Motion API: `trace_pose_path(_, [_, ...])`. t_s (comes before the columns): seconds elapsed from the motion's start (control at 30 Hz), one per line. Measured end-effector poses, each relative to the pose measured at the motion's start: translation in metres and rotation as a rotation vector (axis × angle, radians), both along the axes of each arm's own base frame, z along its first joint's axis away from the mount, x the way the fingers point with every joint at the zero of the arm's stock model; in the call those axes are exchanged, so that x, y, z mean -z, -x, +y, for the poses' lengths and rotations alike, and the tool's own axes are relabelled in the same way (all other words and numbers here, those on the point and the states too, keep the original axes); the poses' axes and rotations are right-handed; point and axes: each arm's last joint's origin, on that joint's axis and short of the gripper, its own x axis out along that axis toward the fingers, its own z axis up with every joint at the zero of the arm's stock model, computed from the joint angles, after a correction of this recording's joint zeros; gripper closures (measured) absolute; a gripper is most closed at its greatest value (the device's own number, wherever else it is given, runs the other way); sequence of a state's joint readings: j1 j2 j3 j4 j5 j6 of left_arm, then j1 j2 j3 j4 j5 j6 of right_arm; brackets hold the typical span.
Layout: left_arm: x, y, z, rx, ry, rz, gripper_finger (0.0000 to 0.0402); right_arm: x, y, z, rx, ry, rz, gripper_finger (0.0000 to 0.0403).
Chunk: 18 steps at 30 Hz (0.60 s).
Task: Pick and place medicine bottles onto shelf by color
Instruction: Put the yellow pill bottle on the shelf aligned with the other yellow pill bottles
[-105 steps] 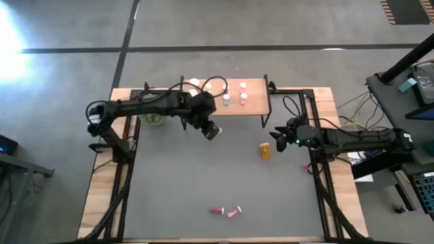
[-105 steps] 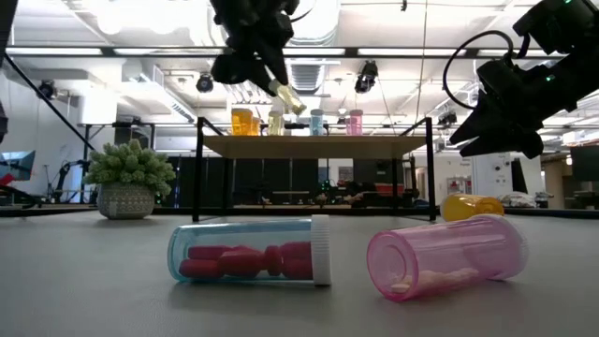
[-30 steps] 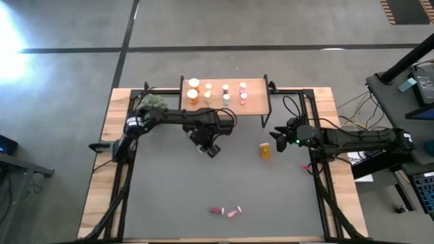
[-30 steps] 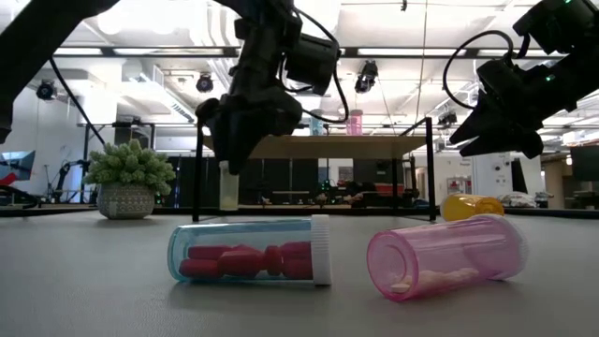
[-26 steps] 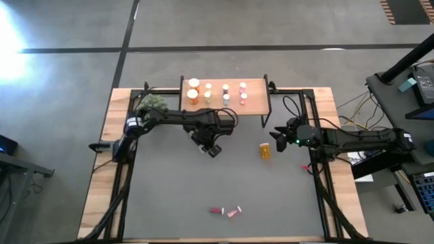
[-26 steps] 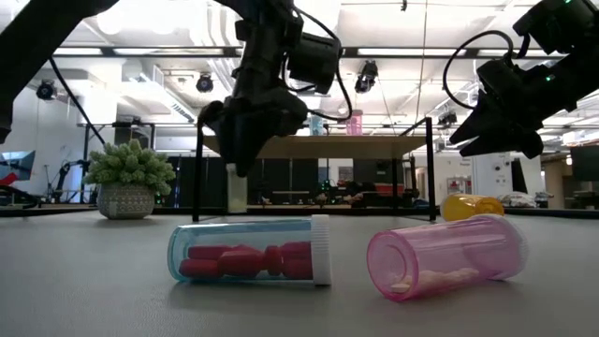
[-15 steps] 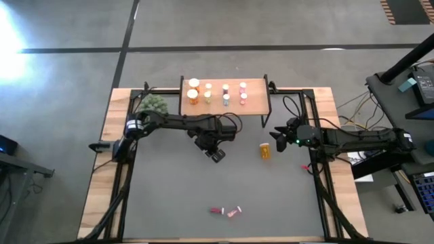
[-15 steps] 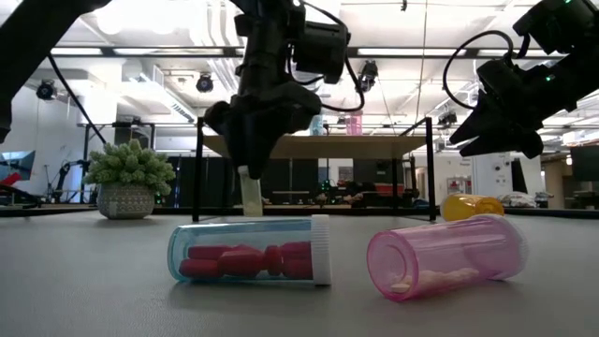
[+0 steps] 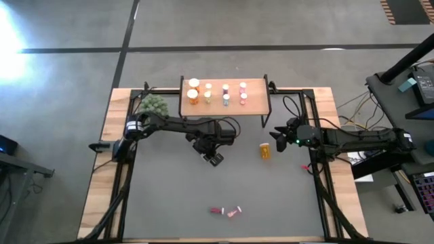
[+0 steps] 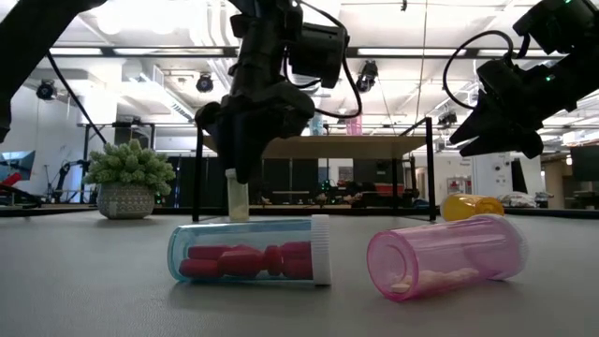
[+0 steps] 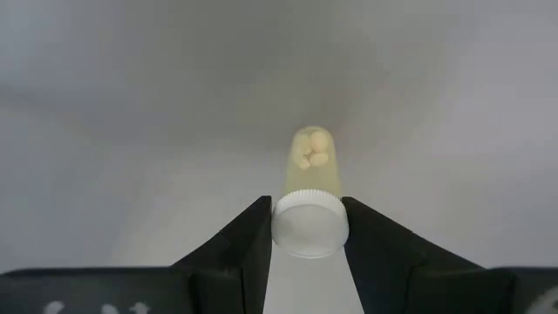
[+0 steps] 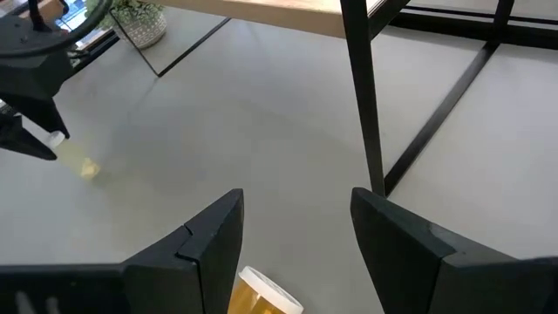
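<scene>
My left gripper (image 9: 215, 159) stands over the middle of the table, pointing down and shut on a small yellowish bottle (image 10: 238, 200) with a white cap. The shelf (image 9: 254, 95) at the far edge carries several white-capped bottles (image 9: 208, 93). An orange bottle (image 9: 264, 150) lies on its side just in front of my open right gripper (image 9: 277, 137), which touches nothing. Two bottles lie on their sides near the front edge: a clear one with red pills (image 10: 248, 251) and a pink one (image 10: 445, 255). My left gripper pinches the yellowish bottle's white cap (image 11: 309, 228) between its two fingers, from above, pointing down. The bottle hangs upright below the fingers, with pills at its bottom end (image 11: 311, 153). That end is close to the table; I cannot tell whether it touches.
A green plant in a pot (image 9: 153, 104) stands at the far left beside the shelf. The shelf's black legs (image 12: 362, 96) rise close to my right gripper. Bare grey table lies between the middle and the two front bottles.
My left gripper has carried the yellowish bottle a little toward the table's near edge, away from the shelf. The bottle has come upright in the hold.
</scene>
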State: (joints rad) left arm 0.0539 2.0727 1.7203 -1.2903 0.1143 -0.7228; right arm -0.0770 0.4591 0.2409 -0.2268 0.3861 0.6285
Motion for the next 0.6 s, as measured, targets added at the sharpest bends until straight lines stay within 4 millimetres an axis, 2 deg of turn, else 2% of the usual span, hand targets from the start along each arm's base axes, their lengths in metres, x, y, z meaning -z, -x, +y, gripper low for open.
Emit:
trace_pose_path(0.3, [0.0089,0.0019,-0.0014,-0.001,0.0,0.005,0.0288,0.0,0.0,0.0,0.0,0.0,0.0,0.0199])
trace_pose_path(0.6, [0.0089,-0.0003,-0.0009,-0.006,-0.021,-0.02,0.0288,0.0,0.0,0.0,0.0,0.0,0.0,0.0199])
